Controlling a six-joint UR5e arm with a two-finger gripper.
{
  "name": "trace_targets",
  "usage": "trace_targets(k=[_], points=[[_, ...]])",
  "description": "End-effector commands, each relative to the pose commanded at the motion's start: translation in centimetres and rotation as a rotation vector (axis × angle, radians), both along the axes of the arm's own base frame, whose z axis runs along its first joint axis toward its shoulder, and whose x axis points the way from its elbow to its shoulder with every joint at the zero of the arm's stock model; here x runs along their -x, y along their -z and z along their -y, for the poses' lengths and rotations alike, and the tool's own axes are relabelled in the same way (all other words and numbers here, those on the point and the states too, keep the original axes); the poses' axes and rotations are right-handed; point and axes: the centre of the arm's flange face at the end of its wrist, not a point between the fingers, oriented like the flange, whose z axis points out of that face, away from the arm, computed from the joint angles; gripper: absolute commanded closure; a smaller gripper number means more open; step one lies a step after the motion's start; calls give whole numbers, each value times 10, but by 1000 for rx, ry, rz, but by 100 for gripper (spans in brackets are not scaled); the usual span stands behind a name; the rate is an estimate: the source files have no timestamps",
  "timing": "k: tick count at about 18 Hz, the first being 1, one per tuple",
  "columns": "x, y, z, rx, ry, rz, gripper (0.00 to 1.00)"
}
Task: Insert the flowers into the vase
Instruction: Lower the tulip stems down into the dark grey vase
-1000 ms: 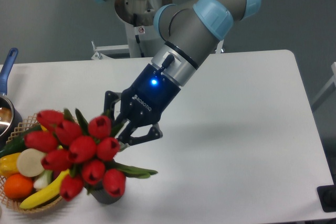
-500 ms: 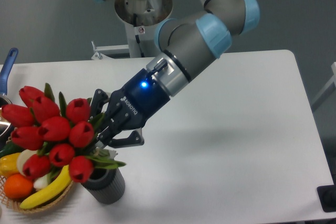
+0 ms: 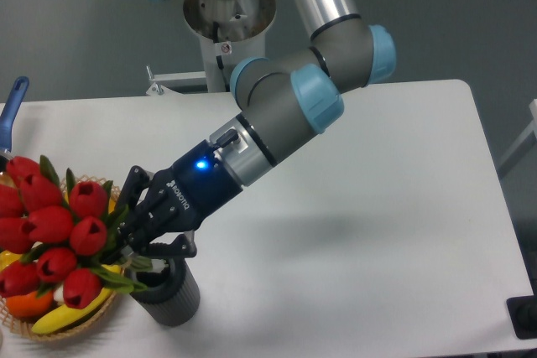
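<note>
The black two-finger gripper is clamped on the stems of the bunch of red tulip buds with green leaves, and the stems' lower ends stick out past it. The small dark grey ribbed vase stands just below, its mouth partly covered. The bunch has swung further left since the earlier frame, over the woven wicker basket.

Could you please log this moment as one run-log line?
gripper: shut on flowers | flowers: tilted left over basket | vase: upright, below gripper | insertion: not yet
</note>
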Motion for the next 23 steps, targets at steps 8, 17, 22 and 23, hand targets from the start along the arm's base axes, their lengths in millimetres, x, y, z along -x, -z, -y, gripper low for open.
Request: trace_targets(k=[8,17,22,23], points=[[-1,19,-3,10,10,-7,96],[-2,62,17,28,18,-20,92],[-2,94,28,58,14,-38,89],[-1,101,32,58,16,-42,88]])
